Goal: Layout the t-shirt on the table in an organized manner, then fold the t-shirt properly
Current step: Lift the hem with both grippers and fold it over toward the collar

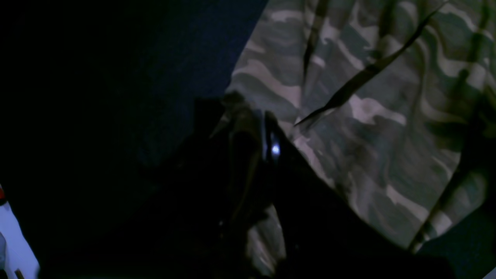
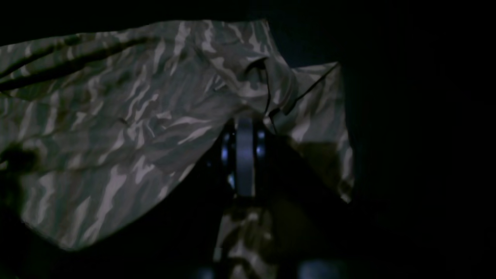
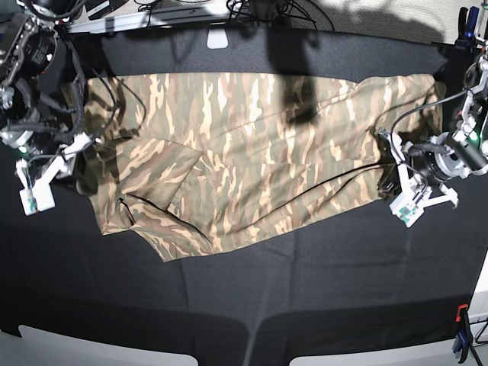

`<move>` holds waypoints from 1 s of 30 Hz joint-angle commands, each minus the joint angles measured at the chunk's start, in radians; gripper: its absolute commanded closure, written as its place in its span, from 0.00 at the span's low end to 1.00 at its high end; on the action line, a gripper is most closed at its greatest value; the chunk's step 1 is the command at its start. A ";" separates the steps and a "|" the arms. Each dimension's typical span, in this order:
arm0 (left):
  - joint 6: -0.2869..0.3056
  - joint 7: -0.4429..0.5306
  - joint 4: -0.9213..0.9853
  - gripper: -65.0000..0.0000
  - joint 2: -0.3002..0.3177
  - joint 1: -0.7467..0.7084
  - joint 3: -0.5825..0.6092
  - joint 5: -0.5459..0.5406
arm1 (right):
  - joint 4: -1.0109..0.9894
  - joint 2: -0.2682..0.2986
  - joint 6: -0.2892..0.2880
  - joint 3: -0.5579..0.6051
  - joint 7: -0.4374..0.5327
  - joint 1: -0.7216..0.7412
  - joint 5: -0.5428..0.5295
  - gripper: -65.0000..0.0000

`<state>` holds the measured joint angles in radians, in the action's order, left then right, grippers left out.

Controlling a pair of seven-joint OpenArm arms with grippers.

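Black cloth table fills base view, white corners at near edge, clamp partly cut off at lower corner. T-shirt lies stretched crosswise over far half, camouflage side up, one sleeve folded over near edge. Left gripper clenched on shirt edge on base view's right; right gripper shut but empty above opposite end. Wrist views very dark: left gripper and right gripper barely readable, fabric bunched at left tips, table nearly lost in shadow. Cables behind table blurred.
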<state>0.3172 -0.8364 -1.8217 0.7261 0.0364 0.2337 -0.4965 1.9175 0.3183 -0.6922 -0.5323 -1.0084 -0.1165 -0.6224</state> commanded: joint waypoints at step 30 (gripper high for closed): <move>-0.003 0.019 -0.016 1.00 0.017 0.019 -0.011 -0.001 | -0.700 -0.108 0.025 0.337 0.149 0.466 0.515 0.86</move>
<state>0.3172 -0.8375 -1.8217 0.7261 0.0364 0.2337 -0.4961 1.2015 0.1989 -0.6731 -0.1913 -0.8768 0.3191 -0.1017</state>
